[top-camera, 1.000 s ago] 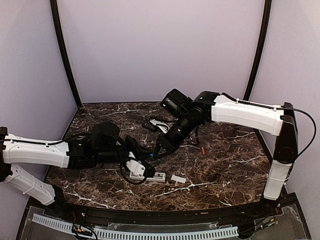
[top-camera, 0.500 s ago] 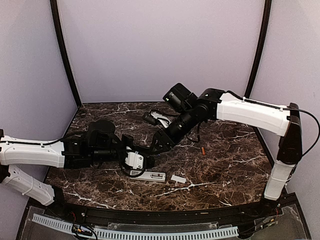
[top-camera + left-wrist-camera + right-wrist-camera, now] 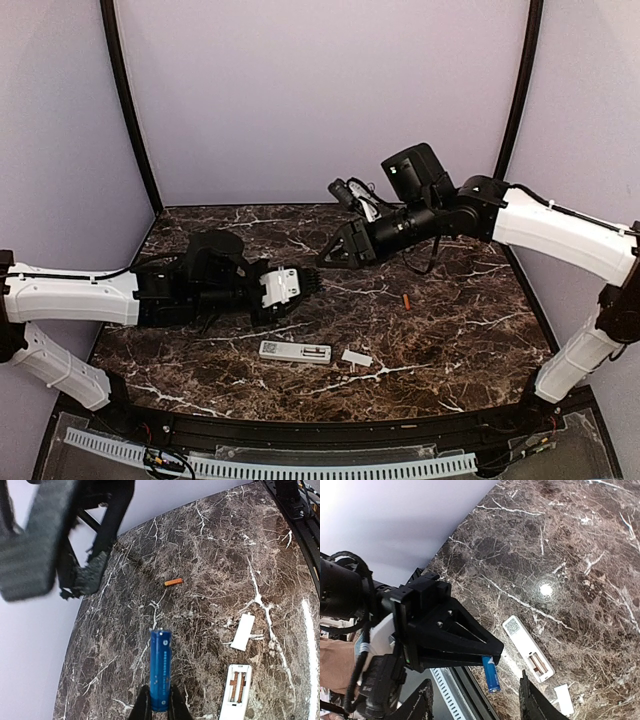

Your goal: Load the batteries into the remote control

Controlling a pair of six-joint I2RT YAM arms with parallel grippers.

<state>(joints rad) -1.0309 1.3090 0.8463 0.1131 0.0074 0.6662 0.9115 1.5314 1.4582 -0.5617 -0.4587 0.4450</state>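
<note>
My left gripper (image 3: 160,707) is shut on the lower end of the blue battery (image 3: 161,669), which sticks out past its fingertips. It hangs above the table at mid left (image 3: 305,282). The right wrist view shows the same battery (image 3: 491,674) in the left gripper's black jaws. My right gripper (image 3: 477,705) is open and holds nothing, a short way up and right of the left one (image 3: 328,258). The white remote control (image 3: 295,352) lies back up, its battery recess (image 3: 237,686) open and empty. The orange-red battery (image 3: 406,300) lies loose on the marble to the right.
The white battery cover (image 3: 356,357) lies just right of the remote, also seen from the left wrist (image 3: 243,631). The dark marble table (image 3: 470,330) is closed in by pale walls and black corner posts. A slotted white strip (image 3: 270,466) runs along the near edge.
My right gripper has opened and drawn back up and to the right. My left gripper has turned almost in place, staying shut.
</note>
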